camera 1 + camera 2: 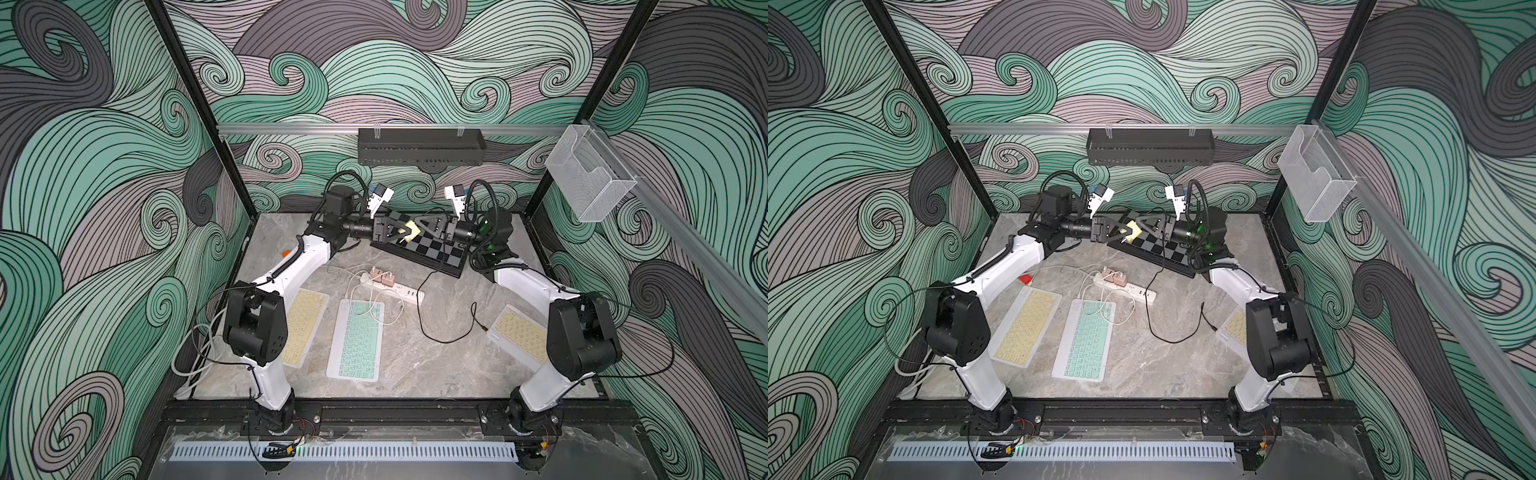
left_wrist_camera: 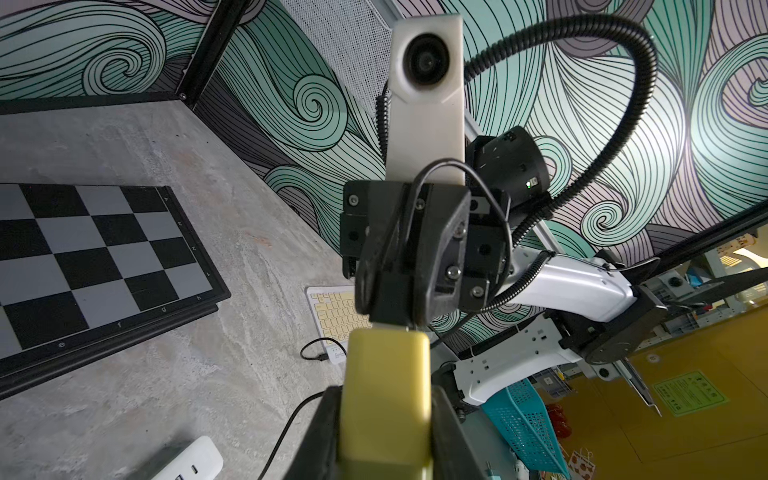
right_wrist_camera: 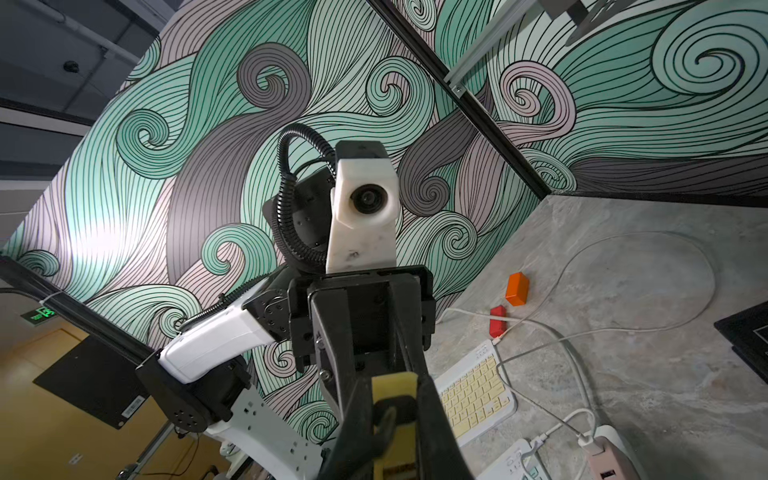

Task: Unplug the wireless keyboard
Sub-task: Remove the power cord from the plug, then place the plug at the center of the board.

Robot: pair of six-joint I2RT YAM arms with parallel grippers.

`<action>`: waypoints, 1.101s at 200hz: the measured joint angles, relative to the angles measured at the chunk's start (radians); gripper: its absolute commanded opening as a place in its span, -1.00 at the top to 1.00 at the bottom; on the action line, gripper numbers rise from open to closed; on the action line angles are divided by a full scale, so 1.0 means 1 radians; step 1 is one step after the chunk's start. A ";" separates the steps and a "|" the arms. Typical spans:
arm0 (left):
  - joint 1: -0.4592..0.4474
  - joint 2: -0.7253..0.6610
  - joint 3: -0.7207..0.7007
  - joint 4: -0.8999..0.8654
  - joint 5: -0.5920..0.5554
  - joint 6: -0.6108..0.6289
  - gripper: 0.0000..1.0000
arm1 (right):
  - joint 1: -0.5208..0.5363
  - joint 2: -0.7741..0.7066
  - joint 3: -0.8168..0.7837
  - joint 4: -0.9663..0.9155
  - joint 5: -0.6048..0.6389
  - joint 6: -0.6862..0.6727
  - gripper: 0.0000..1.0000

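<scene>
Left jaws pinch a yellow charger (image 1: 410,229), right jaws the black cable's plug, above the chessboard (image 1: 432,250).

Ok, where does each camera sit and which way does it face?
Both top views: high above the arm bases, looking down at the grey marbled table; left arm, right arm whole.
Left wrist: on the left arm, past the left tool clamping a pale yellow charger block, faces the right tool.
Right wrist: on the right arm, past the right tool, faces the left tool.
Wrist views share the block.
</scene>
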 measured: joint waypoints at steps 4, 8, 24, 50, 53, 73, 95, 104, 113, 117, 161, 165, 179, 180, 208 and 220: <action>0.000 0.002 0.000 0.000 -0.002 0.000 1.00 | 0.000 0.000 0.000 0.001 -0.001 -0.003 1.00; 0.000 0.002 0.000 0.001 -0.003 -0.001 1.00 | 0.000 0.000 0.000 -0.001 -0.001 -0.003 1.00; 0.000 0.002 0.000 0.000 -0.010 -0.001 1.00 | -0.001 0.000 0.000 -0.005 -0.001 -0.017 1.00; 0.000 0.002 -0.001 -0.012 -0.017 0.003 1.00 | -0.003 0.000 0.000 -0.020 -0.001 -0.055 1.00; 0.000 0.002 -0.001 -0.015 -0.018 0.004 1.00 | -0.005 0.000 0.000 -0.023 -0.001 -0.059 1.00; -0.002 0.002 -0.016 -0.014 -0.023 0.014 1.00 | -0.013 0.000 -0.001 -0.043 -0.008 -0.082 1.00; -0.013 0.000 -0.047 -0.016 -0.044 0.032 1.00 | -0.027 0.000 -0.019 -0.083 -0.026 -0.096 1.00; -0.018 -0.001 -0.061 -0.019 -0.055 0.040 1.00 | -0.034 -0.001 -0.031 -0.095 -0.035 -0.104 1.00; -0.022 -0.002 -0.078 -0.025 -0.066 0.047 1.00 | -0.042 -0.005 -0.047 -0.105 -0.034 -0.111 1.00; -0.022 -0.004 -0.087 -0.035 -0.070 0.048 1.00 | -0.050 -0.007 -0.055 -0.106 -0.025 -0.113 1.00; 0.002 -0.016 -0.233 -0.073 -0.122 0.002 1.00 | -0.192 -0.052 -0.129 -0.044 0.129 -0.089 1.00; 0.003 -0.016 -0.238 -0.072 -0.129 -0.003 1.00 | -0.192 -0.056 -0.135 -0.041 0.142 -0.087 1.00; 0.003 -0.016 -0.244 -0.077 -0.156 -0.012 1.00 | -0.184 -0.057 -0.136 -0.055 0.159 -0.089 1.00; 0.002 -0.016 -0.243 -0.077 -0.158 -0.012 1.00 | -0.184 -0.057 -0.135 -0.056 0.160 -0.089 1.00; 0.003 -0.007 -0.151 -0.208 -0.271 0.030 1.00 | -0.175 -0.068 -0.104 -0.241 0.186 -0.217 1.00; 0.005 0.006 -0.087 -0.257 -0.324 0.055 1.00 | -0.174 -0.081 -0.084 -0.372 0.210 -0.328 1.00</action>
